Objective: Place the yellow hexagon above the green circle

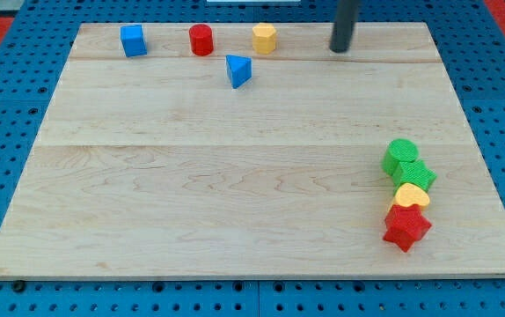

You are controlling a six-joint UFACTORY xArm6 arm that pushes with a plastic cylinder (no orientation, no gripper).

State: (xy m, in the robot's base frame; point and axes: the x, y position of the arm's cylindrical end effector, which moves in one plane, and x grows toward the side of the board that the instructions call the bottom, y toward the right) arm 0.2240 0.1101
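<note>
The yellow hexagon (264, 38) sits near the view's top edge of the wooden board, right of centre-left. The green circle (401, 154) lies far off at the view's lower right, at the top of a touching column of blocks. My tip (340, 49) stands near the view's top edge, to the right of the yellow hexagon with a clear gap between them, and well above the green circle.
A blue cube (133, 40) and a red cylinder (201, 40) sit left of the hexagon; a blue triangle (238, 70) lies just below them. Under the green circle sit a green star (413, 175), a yellow heart (412, 195) and a red star (406, 227).
</note>
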